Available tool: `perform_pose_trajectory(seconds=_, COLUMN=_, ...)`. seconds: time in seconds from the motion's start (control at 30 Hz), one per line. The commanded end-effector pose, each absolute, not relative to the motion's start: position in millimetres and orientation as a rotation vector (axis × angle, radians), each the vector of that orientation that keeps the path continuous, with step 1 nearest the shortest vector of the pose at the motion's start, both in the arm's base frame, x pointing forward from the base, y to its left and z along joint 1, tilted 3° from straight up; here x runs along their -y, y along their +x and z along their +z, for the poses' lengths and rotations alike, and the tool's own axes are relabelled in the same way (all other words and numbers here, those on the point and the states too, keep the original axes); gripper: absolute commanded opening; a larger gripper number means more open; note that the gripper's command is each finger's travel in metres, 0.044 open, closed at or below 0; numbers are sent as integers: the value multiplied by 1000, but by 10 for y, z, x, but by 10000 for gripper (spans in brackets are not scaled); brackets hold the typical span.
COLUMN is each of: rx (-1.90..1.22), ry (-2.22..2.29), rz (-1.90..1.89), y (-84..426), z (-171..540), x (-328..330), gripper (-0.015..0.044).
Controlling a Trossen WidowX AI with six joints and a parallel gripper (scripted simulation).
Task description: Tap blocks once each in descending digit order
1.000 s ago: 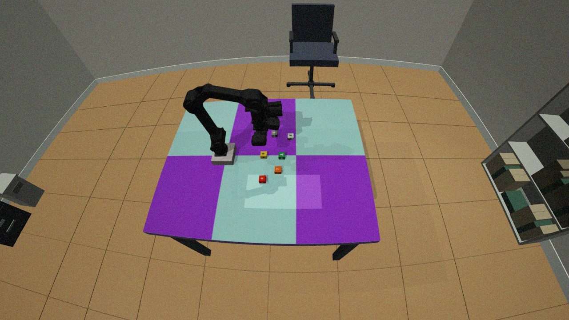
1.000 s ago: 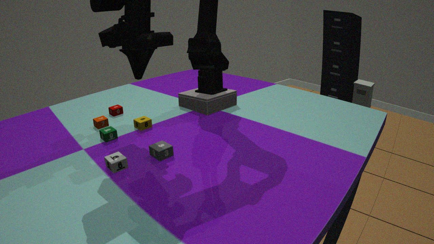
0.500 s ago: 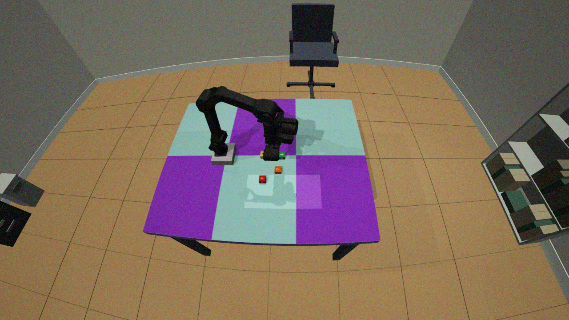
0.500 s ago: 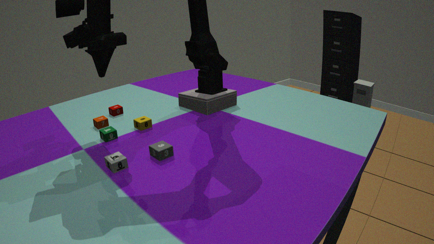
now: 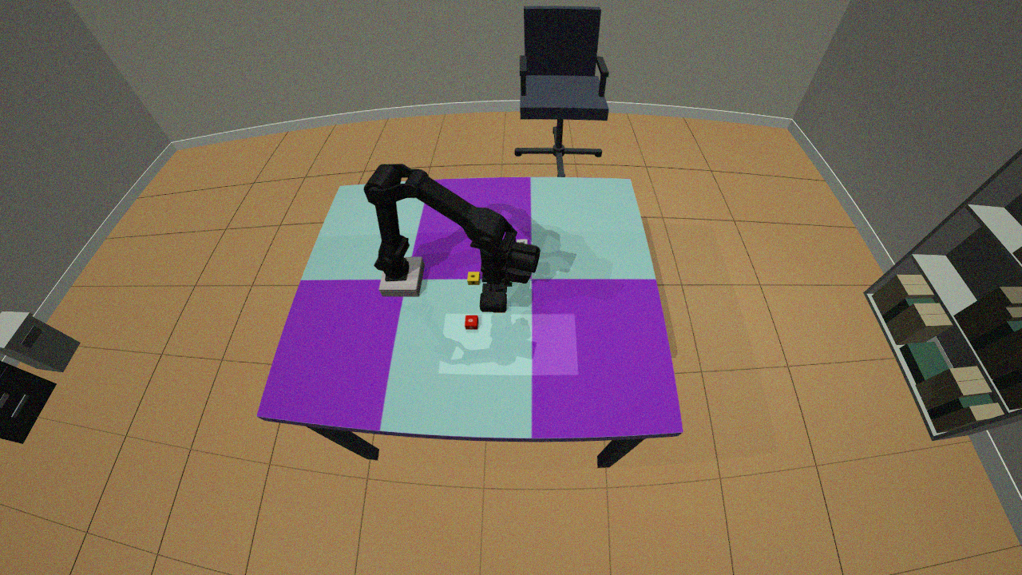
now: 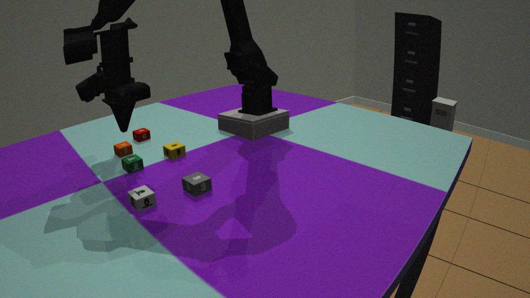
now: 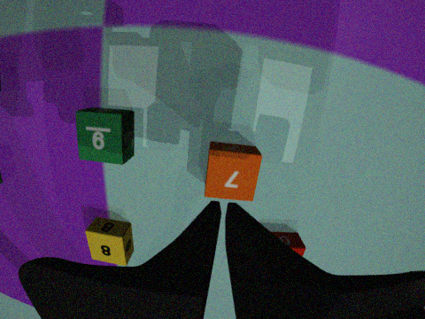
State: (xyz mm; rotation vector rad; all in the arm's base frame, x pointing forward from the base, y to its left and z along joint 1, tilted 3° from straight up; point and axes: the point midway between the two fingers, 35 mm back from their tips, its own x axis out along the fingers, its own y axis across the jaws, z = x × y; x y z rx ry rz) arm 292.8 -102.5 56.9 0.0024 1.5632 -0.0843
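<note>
My gripper is shut and empty, fingertips pointing down just above the orange 7 block. The green underlined 9 block is near it. The yellow 8 block and red 0 block lie nearer the base; a finger partly covers the red one in the wrist view. The white underlined 6 block and grey 3 block sit on purple. In the top view, the arm hides the orange, green and grey blocks.
The arm's base block stands on the purple and pale green table. A chair, a bookshelf and a filing cabinet stand away from the table.
</note>
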Motion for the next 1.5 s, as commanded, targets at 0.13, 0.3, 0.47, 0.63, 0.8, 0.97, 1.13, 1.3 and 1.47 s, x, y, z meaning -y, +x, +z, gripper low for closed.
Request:
perform_pose_trajectory(seconds=0.13, rx=-1546, ry=-3, rz=-85, y=2944, z=460, x=1037, gripper=20)
perform_pose_trajectory(seconds=0.3, rx=-1546, ry=-3, rz=-85, y=2947, z=380, x=1042, gripper=20)
perform_pose_trajectory(seconds=0.47, rx=-1546, ry=-3, rz=-85, y=2947, z=301, x=1046, gripper=20)
perform_pose_trajectory(seconds=0.63, rx=-1546, ry=-3, rz=-85, y=2946, z=225, x=1050, gripper=20)
perform_pose_trajectory(seconds=0.8, rx=-1546, ry=-3, rz=-85, y=2946, z=215, x=1050, gripper=20)
perform_pose_trajectory(seconds=0.97, rx=-1543, ry=-3, rz=-87, y=2955, z=380, x=1046, gripper=20)
perform_pose_trajectory(seconds=1.13, rx=-1546, ry=-3, rz=-85, y=2941, z=516, x=1034, gripper=20)
perform_pose_trajectory(seconds=1.3, rx=-1546, ry=-3, rz=-85, y=2961, z=752, x=1028, gripper=20)
perform_pose_trajectory(seconds=1.47, rx=-1546, ry=-2, rz=-85, y=2924, z=1325, x=988, gripper=20)
